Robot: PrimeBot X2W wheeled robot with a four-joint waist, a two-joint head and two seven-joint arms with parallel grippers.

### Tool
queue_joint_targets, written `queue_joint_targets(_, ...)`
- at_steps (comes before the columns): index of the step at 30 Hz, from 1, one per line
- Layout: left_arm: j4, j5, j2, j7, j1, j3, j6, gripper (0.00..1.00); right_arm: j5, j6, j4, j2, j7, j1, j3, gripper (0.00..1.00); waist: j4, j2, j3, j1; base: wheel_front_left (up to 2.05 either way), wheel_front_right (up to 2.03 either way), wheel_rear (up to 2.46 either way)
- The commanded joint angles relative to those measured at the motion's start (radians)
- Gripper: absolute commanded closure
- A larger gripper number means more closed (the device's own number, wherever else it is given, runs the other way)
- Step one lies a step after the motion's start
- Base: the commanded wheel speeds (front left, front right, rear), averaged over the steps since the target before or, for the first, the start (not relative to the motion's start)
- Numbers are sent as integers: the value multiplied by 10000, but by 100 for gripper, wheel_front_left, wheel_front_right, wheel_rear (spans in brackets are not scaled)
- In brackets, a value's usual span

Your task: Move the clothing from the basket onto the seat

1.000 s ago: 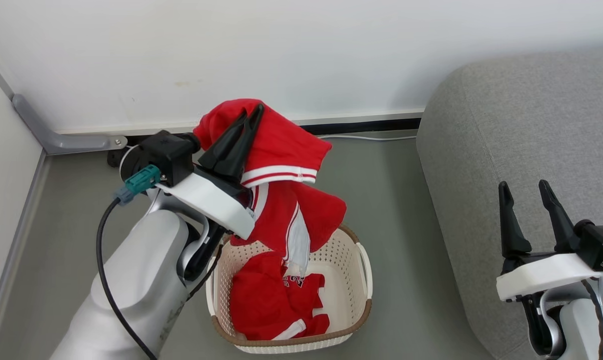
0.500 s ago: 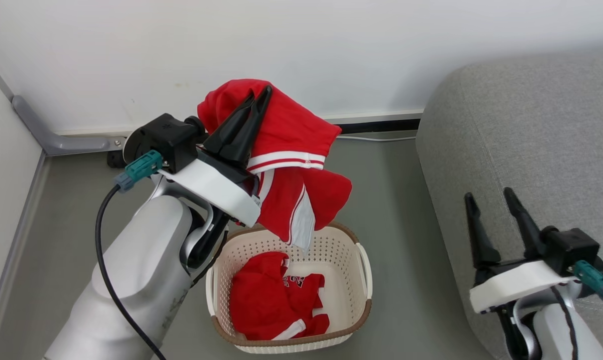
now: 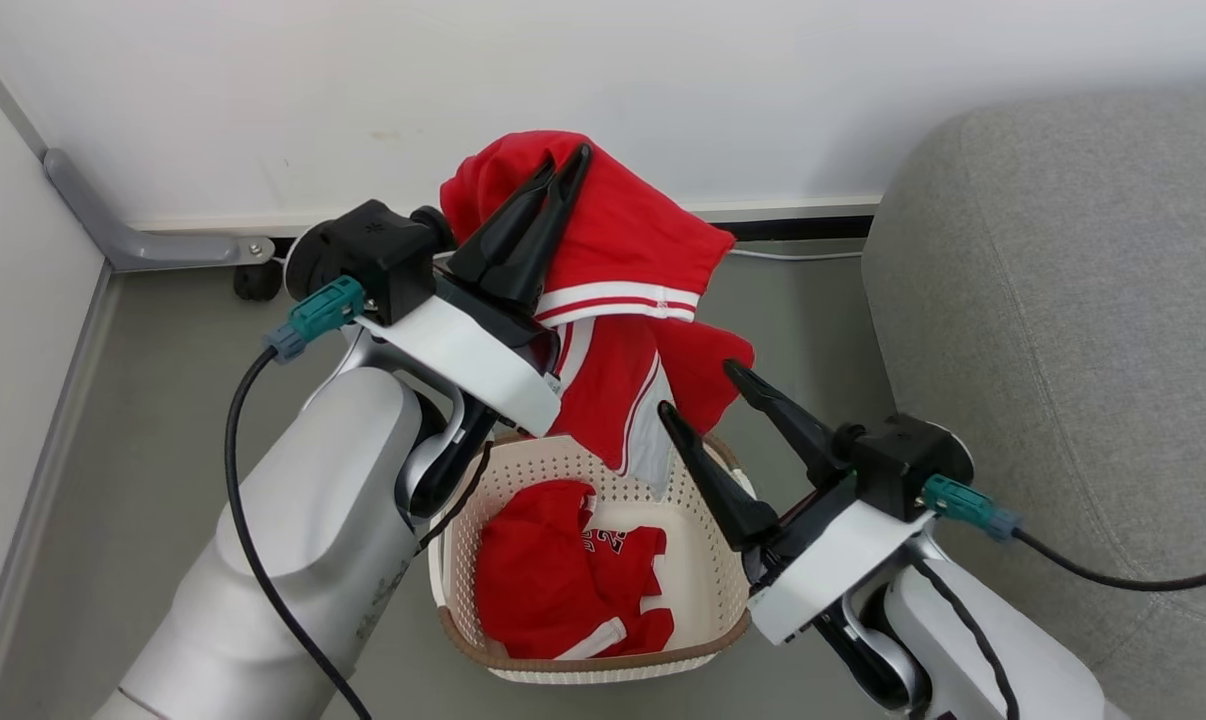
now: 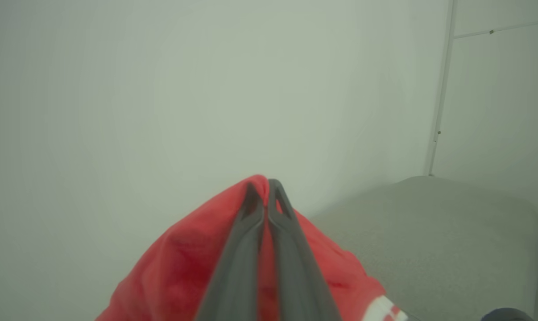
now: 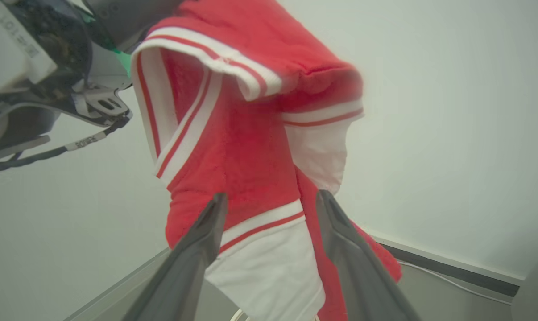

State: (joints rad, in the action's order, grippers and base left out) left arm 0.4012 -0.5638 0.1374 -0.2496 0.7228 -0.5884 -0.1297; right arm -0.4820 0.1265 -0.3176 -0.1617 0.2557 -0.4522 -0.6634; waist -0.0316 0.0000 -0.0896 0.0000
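Observation:
My left gripper is shut on a red garment with white stripe trim, which hangs from its fingers above the cream basket. In the left wrist view the closed fingertips pinch red cloth. A second red garment with a number print lies in the basket's bottom. My right gripper is open beside the hanging garment's lower edge; in the right wrist view its fingers stand either side of the white lining, apart from it. The grey seat is at the right.
A white wall with a dark skirting strip and a white cable runs behind the basket. A grey bracket sits in the left corner. Grey floor surrounds the basket.
My right arm has swung left from in front of the seat to the hanging garment. The left gripper has kept the garment at about the same height, its hem still over the basket. The camera shifted slightly.

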Motion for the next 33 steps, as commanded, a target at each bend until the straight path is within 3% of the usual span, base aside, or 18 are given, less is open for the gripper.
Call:
queue_joint_targets(1,-224,-39,145,-37,622,303,17,100,-198,42,182,35,61,-330,-276,0,40,0,-27,0,0,0,0)
queue_joint_targets(8,-156,-32,2,-66,705,147,12,100,-843,42,-185,269,61,-1166,-1317,0,191,0,-116,0,0,0,0)
queue_joint_targets(23,-88,-145,-373,-105,885,-298,-1,100,-838,42,-2479,1083,61,-2301,-1666,3,559,0,-199,0,0,0,0)
queue_joint_targets(24,-86,-160,-387,-107,885,-317,-2,100,-846,42,-2558,1095,61,-2378,-1654,28,587,0,-205,0,0,0,0)
queue_joint_targets(26,-63,-189,-405,-110,872,-337,-3,100,-895,42,-2599,1106,61,-2487,-1646,100,637,0,-221,0,0,0,0)
queue_joint_targets(31,-10,-180,-418,-118,812,-181,-5,100,-989,42,-2386,1112,61,-2531,-1662,100,619,0,-300,0,0,0,0)
queue_joint_targets(32,-44,-170,-431,-118,765,-97,-5,56,-966,42,-2362,1112,61,-2499,-1609,100,590,0,-316,0,0,0,0)
queue_joint_targets(33,-77,-152,-444,-119,716,-19,-5,0,-950,42,-2333,1113,61,-2476,-1574,100,562,0,-332,0,0,0,0)
